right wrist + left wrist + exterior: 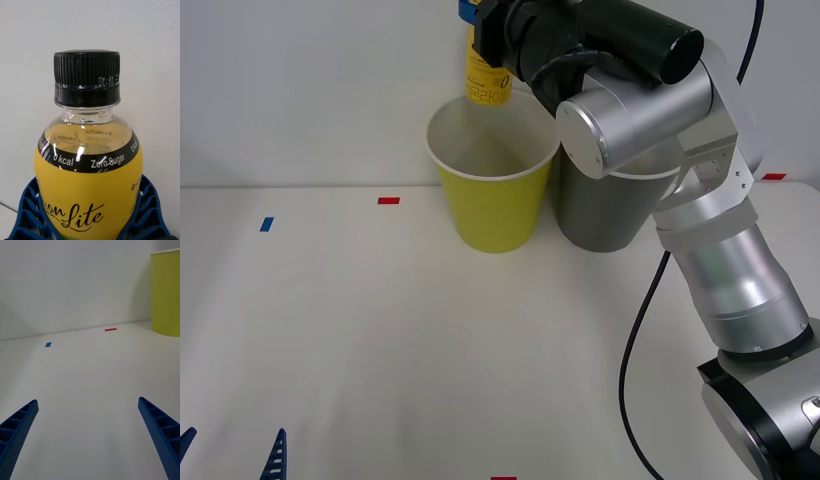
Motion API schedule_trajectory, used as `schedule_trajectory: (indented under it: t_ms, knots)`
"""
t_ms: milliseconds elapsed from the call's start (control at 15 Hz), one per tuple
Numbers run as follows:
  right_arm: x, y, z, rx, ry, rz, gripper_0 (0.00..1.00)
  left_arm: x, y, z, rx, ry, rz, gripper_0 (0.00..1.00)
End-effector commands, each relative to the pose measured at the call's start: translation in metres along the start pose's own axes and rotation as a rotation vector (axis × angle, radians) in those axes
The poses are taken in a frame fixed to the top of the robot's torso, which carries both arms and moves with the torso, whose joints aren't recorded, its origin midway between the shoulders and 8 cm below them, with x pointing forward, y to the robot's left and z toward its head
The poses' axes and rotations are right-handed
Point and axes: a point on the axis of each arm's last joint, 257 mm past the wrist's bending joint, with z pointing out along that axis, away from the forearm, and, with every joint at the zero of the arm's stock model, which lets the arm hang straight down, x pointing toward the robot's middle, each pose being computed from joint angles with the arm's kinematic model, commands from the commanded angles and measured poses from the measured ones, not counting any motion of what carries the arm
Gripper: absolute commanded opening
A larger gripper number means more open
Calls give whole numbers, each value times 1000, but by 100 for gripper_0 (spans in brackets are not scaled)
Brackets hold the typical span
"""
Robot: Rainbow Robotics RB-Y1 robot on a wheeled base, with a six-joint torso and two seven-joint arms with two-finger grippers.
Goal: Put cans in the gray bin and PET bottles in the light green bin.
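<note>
At the table's near left corner, the left gripper (230,455) is parked low with its blue fingers (157,429) spread wide over the bare white table (360,340). Farther right, the green bin (492,190) is set just beside the gray bin (605,215). Above the green bin's far rim, the bottle (485,75) is held pinched by the right gripper (88,221).

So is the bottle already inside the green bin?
No, the right hand holds the bottle in the air above the light green bin.
</note>
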Motion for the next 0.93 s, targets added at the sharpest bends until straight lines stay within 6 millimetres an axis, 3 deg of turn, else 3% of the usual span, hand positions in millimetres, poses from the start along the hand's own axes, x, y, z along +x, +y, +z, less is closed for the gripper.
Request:
schedule_trajectory:
  t_ms: [67,133,333,533,733,933]
  knots:
    - [0,0,0,0,-1,-4,64,0,0,0,0,0,0,91]
    - [0,1,0,-1,-1,-5,100,0,0,0,0,0,0,91]
    - [-1,7,0,-13,-3,-12,100,0,0,0,0,0,0,91]
    - [-14,22,-8,-31,-18,-31,100,0,0,0,0,0,0,91]
    - [-31,25,-41,-29,32,-53,100,0,0,0,0,0,0,91]
    - [-34,14,-74,-65,18,-13,100,0,0,0,0,0,0,91]
